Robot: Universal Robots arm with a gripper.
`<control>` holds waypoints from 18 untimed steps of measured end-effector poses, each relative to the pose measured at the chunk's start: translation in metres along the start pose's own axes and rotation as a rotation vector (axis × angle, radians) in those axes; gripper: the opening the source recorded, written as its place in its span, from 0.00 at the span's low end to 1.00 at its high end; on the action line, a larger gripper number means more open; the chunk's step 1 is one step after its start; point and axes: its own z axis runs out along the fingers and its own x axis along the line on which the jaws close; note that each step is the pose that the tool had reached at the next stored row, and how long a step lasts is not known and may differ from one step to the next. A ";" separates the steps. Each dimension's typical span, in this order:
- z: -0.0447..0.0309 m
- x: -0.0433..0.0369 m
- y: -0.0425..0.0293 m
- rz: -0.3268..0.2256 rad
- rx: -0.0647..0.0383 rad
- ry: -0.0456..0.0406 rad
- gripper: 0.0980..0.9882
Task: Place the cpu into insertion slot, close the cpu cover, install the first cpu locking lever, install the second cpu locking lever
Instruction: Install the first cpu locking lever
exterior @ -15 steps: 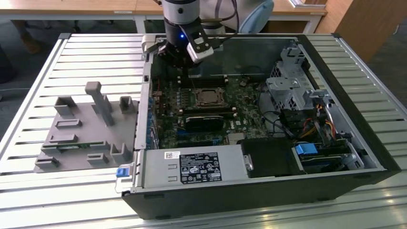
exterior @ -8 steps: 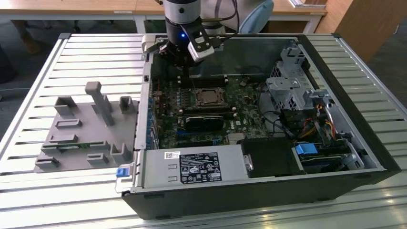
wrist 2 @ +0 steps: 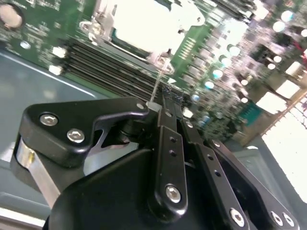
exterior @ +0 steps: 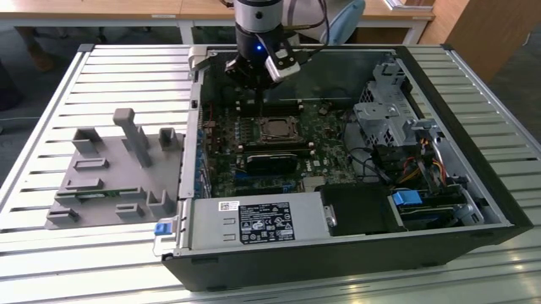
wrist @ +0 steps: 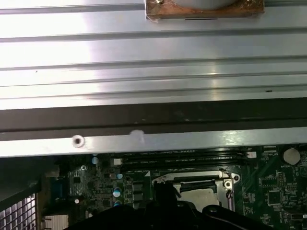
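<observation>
The cpu (exterior: 275,130) lies flat in the insertion slot (exterior: 275,140) on the green motherboard, with the silvery cpu cover (exterior: 275,120) down around it. In both wrist views the cpu (wrist 2: 144,21) (wrist: 199,196) shows as a pale square inside the metal frame (wrist: 225,184). My gripper (exterior: 258,101) hangs just behind the slot, inside the open computer case. Its black fingers (wrist 2: 165,129) are pressed together. A thin wire locking lever (wrist 2: 159,79) runs from the slot's edge to the fingertips; it is not pinched.
A grey fixture block (exterior: 118,171) stands on the slatted table (exterior: 85,253) at the exterior view's left. Inside the case are a long black block (exterior: 270,158), a power supply (exterior: 258,225), a drive cage (exterior: 389,114) and memory slots (wrist 2: 110,67).
</observation>
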 end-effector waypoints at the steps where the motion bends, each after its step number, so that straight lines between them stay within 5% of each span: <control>1: 0.0009 -0.0044 0.0003 0.000 0.000 0.0010 0.01; 6: 0.0061 -0.0249 0.0017 0.001 0.001 0.0073 0.01; 8: 0.0067 -0.0269 0.0017 0.001 0.000 0.0076 0.01; 12: 0.0083 -0.0269 0.0016 -0.001 -0.036 0.0103 0.01; 18: 0.0131 -0.0310 0.0027 -0.006 -0.037 0.0109 0.01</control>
